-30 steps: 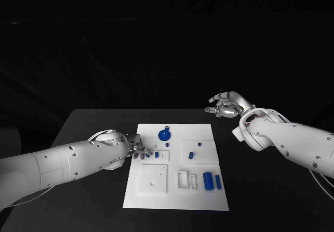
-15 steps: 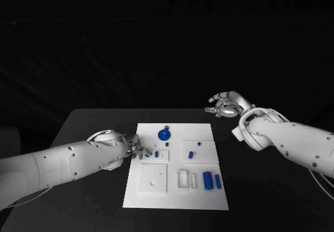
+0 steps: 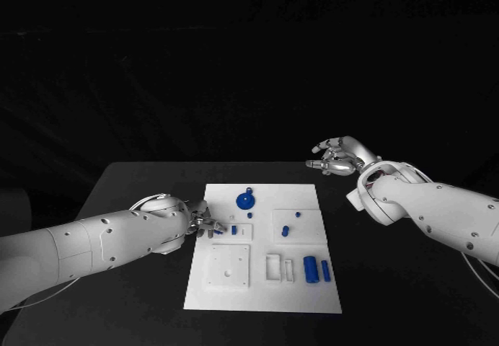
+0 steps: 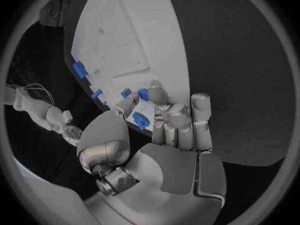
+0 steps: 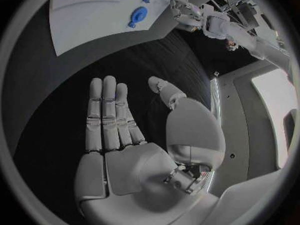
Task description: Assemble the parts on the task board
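Left robot hand [image 3: 206, 223] rested at the near-left edge of the task board [image 3: 265, 288], its silver fingers [image 4: 178, 120] curled down onto the white plate; in the left wrist view a small blue part [image 4: 141, 120] sat between its fingertips, though whether it was truly pinched could not be told. Right robot hand [image 3: 334, 158] hung over the black counter [image 3: 135, 187], well apart from the board, flat and spread with nothing in it, as its own wrist view [image 5: 125, 130] showed plainly.

Just beyond the left robot hand's fingers stood a short blue peg [image 3: 235, 230] in a square white recess. Farther from it lay a round blue disc with a small tab [image 3: 245, 200], matte and smooth. Toward the right robot hand's side, two blue cylinders [image 3: 311, 269] lay side by side beside a white rectangular block [image 3: 272, 267]. A raised white square plate [image 3: 228, 267] with small holes sat nearest the robot. No writing was legible.
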